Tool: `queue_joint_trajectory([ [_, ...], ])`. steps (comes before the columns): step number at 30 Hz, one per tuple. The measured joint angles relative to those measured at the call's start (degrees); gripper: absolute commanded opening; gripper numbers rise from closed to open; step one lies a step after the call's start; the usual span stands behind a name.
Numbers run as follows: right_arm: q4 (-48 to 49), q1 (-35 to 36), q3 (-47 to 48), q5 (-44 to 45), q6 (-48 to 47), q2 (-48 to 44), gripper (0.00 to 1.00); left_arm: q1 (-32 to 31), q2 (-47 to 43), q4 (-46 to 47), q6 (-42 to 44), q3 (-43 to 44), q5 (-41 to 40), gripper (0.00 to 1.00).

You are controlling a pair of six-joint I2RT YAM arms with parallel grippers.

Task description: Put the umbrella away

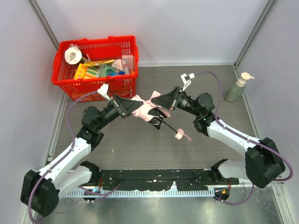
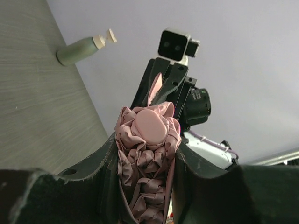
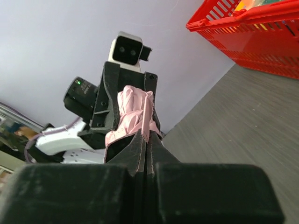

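We are holding the umbrella in the air between the two arms, above the middle of the bench and in front of the red basket. The left fingers are gripping the bunched pink fabric. In the left wrist view the folds are filling the whole gap between them, so they are open only as wide as the bundle. The right fingers are pressing almost fully together on a thin edge of pink cloth. Whether this is the closing band or a canopy fold, we cannot tell. The black shaft is pointing down toward the arm bases, and the small handle is hanging free at its end.

We are judging that the step in hand is tidying and securing the canopy before it goes away, probably into the basket. To do it well, the left side should act as a firm anchor while the right side draws the cloth snug around the bundle — gently, because a hard pull may slip the thin edge out. Both arms should move together, so the fabric is not stretching between them.
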Motion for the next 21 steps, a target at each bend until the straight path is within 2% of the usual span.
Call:
queue_joint_trajectory([
  [7, -6.29, 0.20, -2.29, 1.97, -9.07, -1.60, 0.01, 0.44, 6.49, -5.75, 5.49, 3.15, 6.25, 0.00],
  [14, -14.69, 3.17, -7.52, 11.26, -16.85, -1.62, 0.01, 0.39, 13.27, -11.47, 12.00, 2.38, 6.78, 0.00],
  [21, -19.39, 8.61, -9.14, 21.81, -26.36, -0.09, 0.01, 0.28, 23.89, -9.79, 14.51, 2.34, 7.69, 0.00],
])
